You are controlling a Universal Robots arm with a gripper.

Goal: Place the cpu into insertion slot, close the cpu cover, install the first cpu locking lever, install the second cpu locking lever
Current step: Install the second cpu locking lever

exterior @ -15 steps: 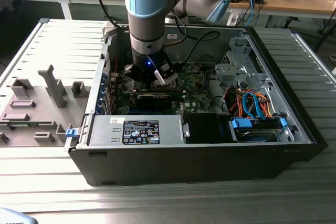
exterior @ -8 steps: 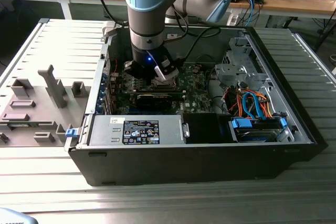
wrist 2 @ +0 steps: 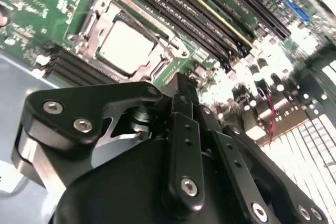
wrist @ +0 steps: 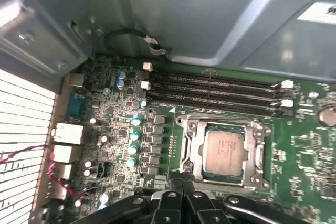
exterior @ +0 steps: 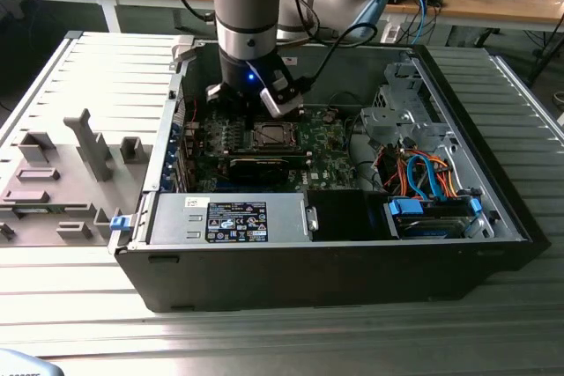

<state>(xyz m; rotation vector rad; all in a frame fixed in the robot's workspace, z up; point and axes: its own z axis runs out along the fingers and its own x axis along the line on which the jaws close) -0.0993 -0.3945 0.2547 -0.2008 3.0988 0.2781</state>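
The cpu [wrist: 224, 151] lies flat in the insertion slot [wrist: 259, 182], its silver-grey top showing in both wrist views [wrist 2: 125, 44]. The cpu cover [wrist: 190, 145] lies down around the chip as a silver frame [wrist 2: 94, 19]. Whether the thin locking levers along the socket's sides are hooked I cannot tell. My gripper [wrist 2: 181, 85] hangs above the board just beside the socket, its black fingers [wrist: 173, 196] pressed together with nothing between them. In the exterior view the gripper [exterior: 250, 112] sits low inside the open computer case, over the socket [exterior: 271, 136].
Long black memory slots [wrist: 215, 90] run next to the socket. The case's metal wall [wrist: 210, 19] stands behind them. The white slatted table top and red wires [wrist: 21, 145] lie on the other side. A power supply [exterior: 231, 219] and drive cables [exterior: 423, 178] fill the case's near side.
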